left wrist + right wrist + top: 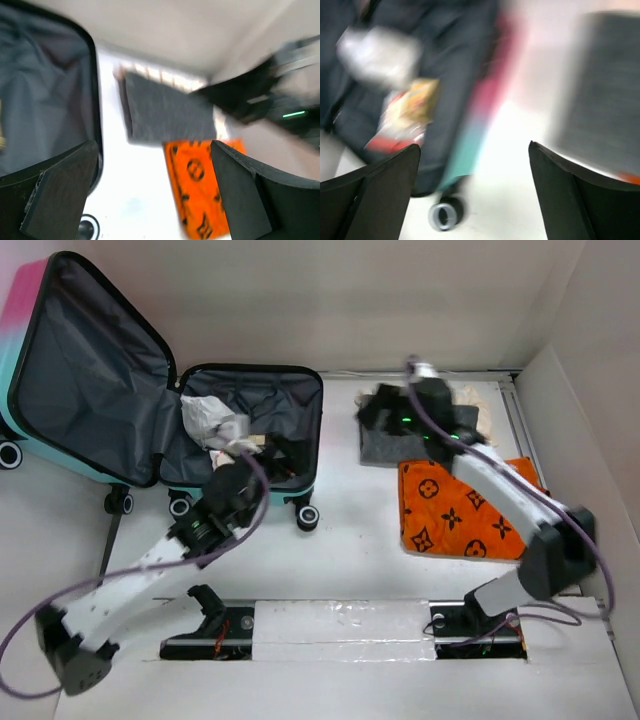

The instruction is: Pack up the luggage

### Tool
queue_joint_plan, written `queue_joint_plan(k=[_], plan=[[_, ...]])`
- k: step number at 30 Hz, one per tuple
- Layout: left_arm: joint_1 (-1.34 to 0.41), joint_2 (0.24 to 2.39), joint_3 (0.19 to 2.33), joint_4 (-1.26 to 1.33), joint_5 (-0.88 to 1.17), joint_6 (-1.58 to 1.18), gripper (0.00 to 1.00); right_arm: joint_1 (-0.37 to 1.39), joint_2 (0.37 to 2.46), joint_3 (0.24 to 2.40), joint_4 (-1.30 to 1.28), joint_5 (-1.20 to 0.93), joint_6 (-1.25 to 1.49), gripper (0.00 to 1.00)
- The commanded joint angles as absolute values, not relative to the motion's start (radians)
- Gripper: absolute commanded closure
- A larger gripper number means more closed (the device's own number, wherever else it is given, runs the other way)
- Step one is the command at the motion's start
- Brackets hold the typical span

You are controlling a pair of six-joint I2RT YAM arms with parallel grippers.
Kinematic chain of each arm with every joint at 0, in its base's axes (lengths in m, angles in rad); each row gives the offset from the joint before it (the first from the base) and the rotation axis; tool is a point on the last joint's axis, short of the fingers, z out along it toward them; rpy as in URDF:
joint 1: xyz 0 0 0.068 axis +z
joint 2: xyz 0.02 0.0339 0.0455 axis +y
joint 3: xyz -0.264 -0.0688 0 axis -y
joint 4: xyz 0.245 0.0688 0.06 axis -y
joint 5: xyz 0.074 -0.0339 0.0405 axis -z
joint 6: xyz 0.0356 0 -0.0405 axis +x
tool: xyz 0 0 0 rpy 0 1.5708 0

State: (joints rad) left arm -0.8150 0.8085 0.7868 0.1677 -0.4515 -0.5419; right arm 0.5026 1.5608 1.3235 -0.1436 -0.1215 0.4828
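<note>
Far-left bench (340, 560): luggage (90, 370) open, partly filled
Right side: orange cloth (460, 515), grey cloth (385, 448) unpacked
Left jaws: open, empty, over luggage
Right jaws: open, empty, above grey cloth
Tip: probably pinch grey cloth's edge, lift clear of rim

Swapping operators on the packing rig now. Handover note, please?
Left gripper: jaws open, empty, over the open base of the luggage.
Right gripper: jaws open, empty, by the grey folded cloth.
Done: luggage lies open at far left, with a white crumpled bag and a colourful packet inside.
To do: grey folded cloth and orange patterned cloth lie on the table outside it; lid not yet closed.
</note>
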Motion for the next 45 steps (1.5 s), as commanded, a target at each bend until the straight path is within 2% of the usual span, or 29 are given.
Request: queue_joint_plan(k=[1, 3, 6, 10, 17, 23, 24, 27, 28, 30, 31, 32, 33, 34, 39, 45], plan=[[-0.871, 0.998, 0.850, 0.224, -0.316, -0.497, 0.08, 0.384, 1.260, 1.171, -0.078, 0.065, 0.494, 0.08], [-0.971, 1.161, 0.889, 0.233, -0.333, -0.485, 0.07, 0.336, 1.080, 1.051, -0.078, 0.107, 0.485, 0.15], [-0.999, 1.362, 0.977, 0.245, -0.229, -0.511, 0.06, 0.270, 0.927, 0.992, -0.133, 0.117, 0.473, 0.15], [-0.999, 1.581, 1.051, 0.278, -0.091, -0.540, 0.06, 0.245, 0.841, 0.966, -0.176, 0.083, 0.463, 0.13], [-0.999, 1.922, 1.201, 0.299, 0.087, -0.613, 0.05, 0.236, 0.811, 0.911, -0.166, -0.014, 0.463, 0.12], [-1.008, 2.098, 1.305, 0.273, 0.115, -0.636, 0.13, 0.236, 0.801, 0.874, -0.141, -0.077, 0.463, 0.12], [-1.008, 2.115, 1.321, 0.284, 0.132, -0.649, 0.19, 0.236, 0.792, 0.874, -0.126, -0.077, 0.472, 0.12], [-1.008, 2.184, 1.368, 0.284, 0.169, -0.658, 0.26, 0.236, 0.782, 0.865, -0.126, -0.077, 0.472, 0.12], [-1.008, 2.200, 1.380, 0.284, 0.179, -0.670, 0.33, 0.236, 0.782, 0.865, -0.117, -0.077, 0.472, 0.12], [-1.017, 2.235, 1.403, 0.293, 0.192, -0.670, 0.38, 0.236, 0.772, 0.865, -0.117, -0.077, 0.472, 0.12], [-1.017, 2.235, 1.404, 0.311, 0.192, -0.681, 0.45, 0.236, 0.772, 0.865, -0.117, -0.077, 0.472, 0.12], [-1.017, 2.246, 1.404, 0.334, 0.177, -0.681, 0.78, 0.236, 0.772, 0.865, -0.117, -0.089, 0.472, 0.12], [-1.017, 2.246, 1.404, 0.334, 0.167, -0.681, 0.91, 0.236, 0.772, 0.865, -0.117, -0.089, 0.472, 0.12], [-1.017, 2.215, 1.391, 0.334, 0.167, -0.681, 1.00, 0.236, 0.772, 0.865, -0.117, -0.089, 0.472, 0.12], [-1.017, 2.024, 1.284, 0.322, 0.078, -0.605, 1.00, 0.236, 0.762, 0.856, -0.117, -0.100, 0.472, 0.12], [-1.017, 1.752, 1.031, 0.281, -0.081, -0.572, 1.00, 0.236, 0.753, 0.856, -0.117, -0.121, 0.472, 0.12]])
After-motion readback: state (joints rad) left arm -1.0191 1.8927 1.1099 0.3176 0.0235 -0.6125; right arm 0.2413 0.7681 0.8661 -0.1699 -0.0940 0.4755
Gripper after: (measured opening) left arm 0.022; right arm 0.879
